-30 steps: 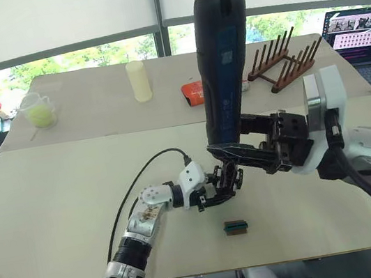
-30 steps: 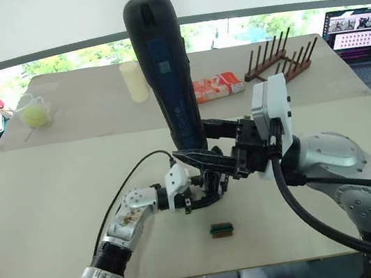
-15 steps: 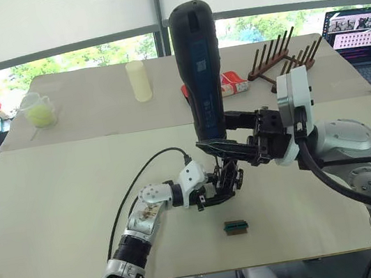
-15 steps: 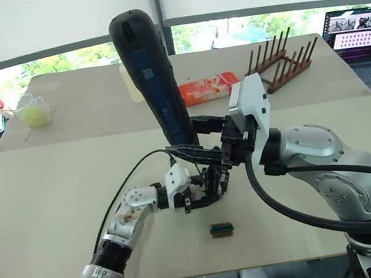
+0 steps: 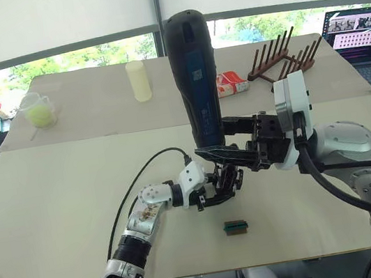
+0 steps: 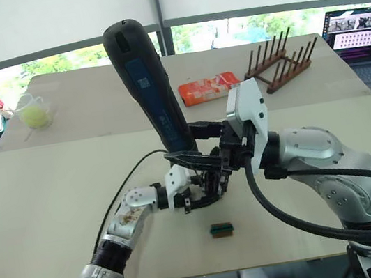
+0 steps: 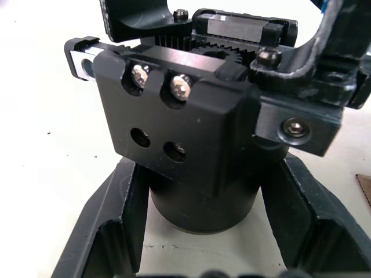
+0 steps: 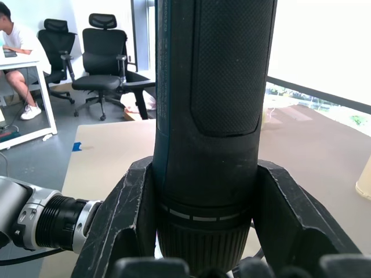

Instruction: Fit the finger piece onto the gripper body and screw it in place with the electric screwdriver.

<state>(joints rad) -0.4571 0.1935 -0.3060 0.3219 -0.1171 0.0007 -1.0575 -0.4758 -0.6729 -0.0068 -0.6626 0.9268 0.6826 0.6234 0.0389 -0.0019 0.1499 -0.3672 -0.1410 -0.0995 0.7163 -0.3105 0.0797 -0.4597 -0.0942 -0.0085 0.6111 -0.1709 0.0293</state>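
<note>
While left pincer [image 7: 203, 255] clamps gripper body [image 7: 191, 139], right pincer [image 8: 203, 231] grips electric screwdriver [image 8: 211, 104].

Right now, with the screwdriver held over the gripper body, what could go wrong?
1. The tall black cylindrical electric screwdriver, clamped low in the right gripper, leans; its bit may slip off.
2. The left gripper grips only the round base of the small black gripper body; pressure could twist it.

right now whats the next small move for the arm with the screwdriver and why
Probably ease the electric screwdriver down onto a screw. The right gripper grips it upright just above the gripper body, which the left gripper clamps on the table. Whether the bit has reached a screw can't be seen.
</note>
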